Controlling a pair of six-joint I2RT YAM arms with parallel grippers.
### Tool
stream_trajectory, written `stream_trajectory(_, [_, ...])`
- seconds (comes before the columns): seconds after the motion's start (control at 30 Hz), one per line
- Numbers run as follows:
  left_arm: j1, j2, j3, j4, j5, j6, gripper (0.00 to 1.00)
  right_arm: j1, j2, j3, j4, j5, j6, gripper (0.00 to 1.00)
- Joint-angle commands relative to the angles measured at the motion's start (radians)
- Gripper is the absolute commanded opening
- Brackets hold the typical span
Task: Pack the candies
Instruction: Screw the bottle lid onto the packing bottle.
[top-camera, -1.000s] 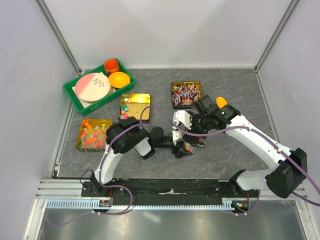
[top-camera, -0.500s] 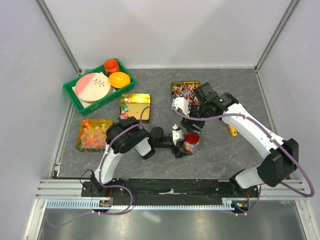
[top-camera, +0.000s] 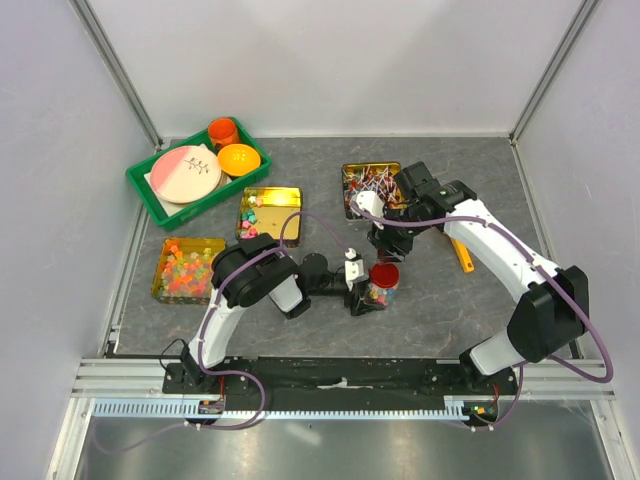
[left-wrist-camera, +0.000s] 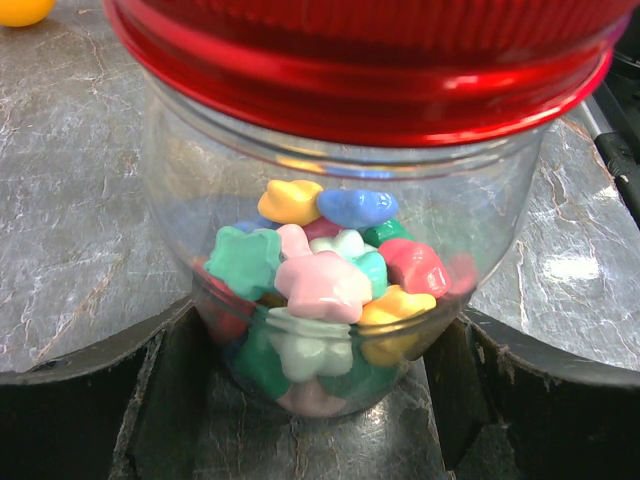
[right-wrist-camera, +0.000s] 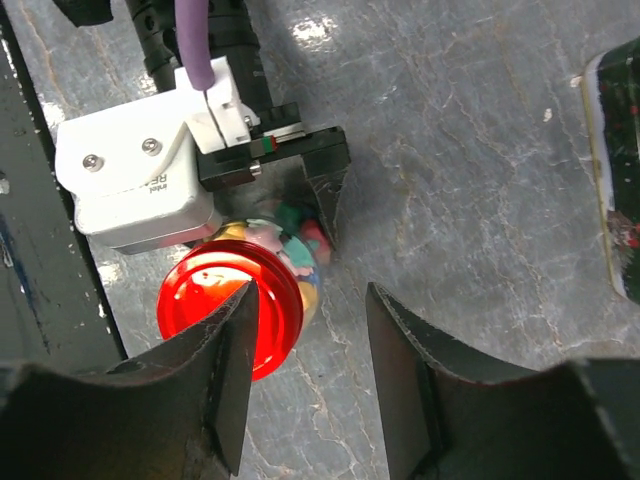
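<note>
Fingers (left-wrist-camera: 90, 410) of the left gripper (left-wrist-camera: 320, 400) clamp the jar (left-wrist-camera: 170, 230) of candies (left-wrist-camera: 320, 285); those of the right gripper (right-wrist-camera: 310, 300) stand apart, offset from the lid (right-wrist-camera: 215, 300). We advise centring before closing.

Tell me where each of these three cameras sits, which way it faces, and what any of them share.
Top external: above and behind the arms, looking down on the table; left arm and right arm both show.
Left wrist: low, looking level at the jar of candies under its red lid; left fingers flank the jar.
Right wrist: overhead, looking down at the red lid and table; right fingers fill the foreground.
Shared: all three show the jar and red lid.
</note>
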Motion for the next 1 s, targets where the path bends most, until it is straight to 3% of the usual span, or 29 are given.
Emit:
stream_trajectory(0.0, [0.006, 0.000, 0.017, 0.072, -0.019, 0.015, 0.60, 0.001, 0.000, -0.018, -0.019, -0.068, -0.029, 0.53])
stream_trajectory(0.6, [0.006, -0.006, 0.031, 0.035, -0.037, 0.012, 0.49, -0.036, -0.043, -0.081, -0.029, -0.031, -0.035, 0.51])
stream_trajectory(0.77, [0.006, -0.007, 0.032, 0.033, -0.039, 0.012, 0.34, -0.056, -0.072, -0.098, -0.047, -0.023, -0.042, 0.51])
stream_trajectory(0.97, [0.006, -0.007, 0.035, 0.027, -0.046, 0.011, 0.28, -0.058, -0.107, -0.130, -0.067, -0.020, -0.039, 0.50])
